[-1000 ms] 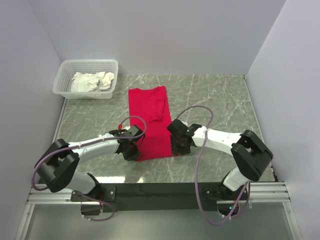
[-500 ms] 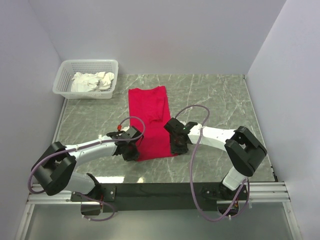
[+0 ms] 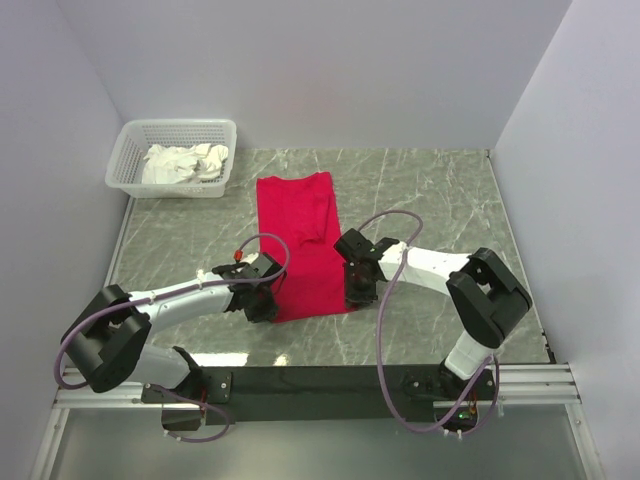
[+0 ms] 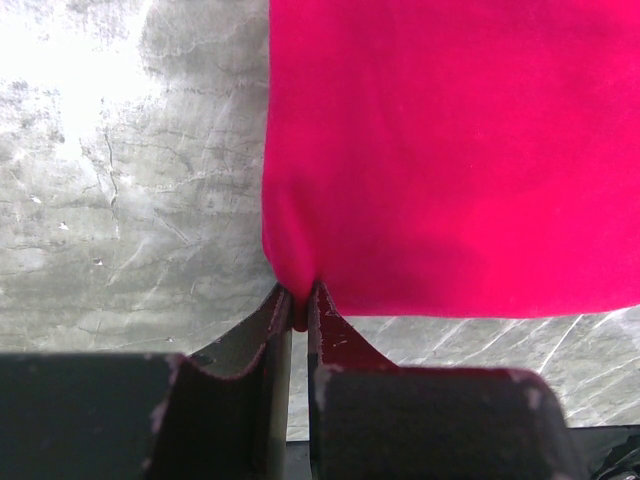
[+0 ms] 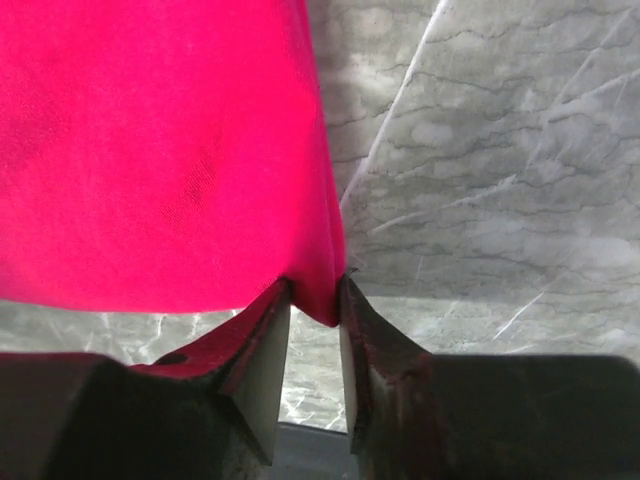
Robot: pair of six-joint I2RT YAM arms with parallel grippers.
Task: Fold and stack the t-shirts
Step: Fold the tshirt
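Observation:
A bright red t-shirt [image 3: 305,245] lies folded into a long strip on the marble table, running from the back toward the near edge. My left gripper [image 3: 266,304] is shut on its near left corner; in the left wrist view the red fabric [image 4: 450,150] is pinched between the fingers [image 4: 268,335]. My right gripper [image 3: 358,292] is closing on the near right corner; in the right wrist view the fabric [image 5: 160,150] bunches between the fingers [image 5: 380,330]. Both corners are at table level.
A white lattice basket [image 3: 132,145] holding crumpled white cloth [image 3: 185,162] stands at the back left corner. Grey walls close the table on three sides. The marble table [image 3: 440,200] stretches to the right of the shirt.
The right gripper has shifted slightly right and toward the shirt's near right corner. The left gripper has barely moved. The shirt lies as before.

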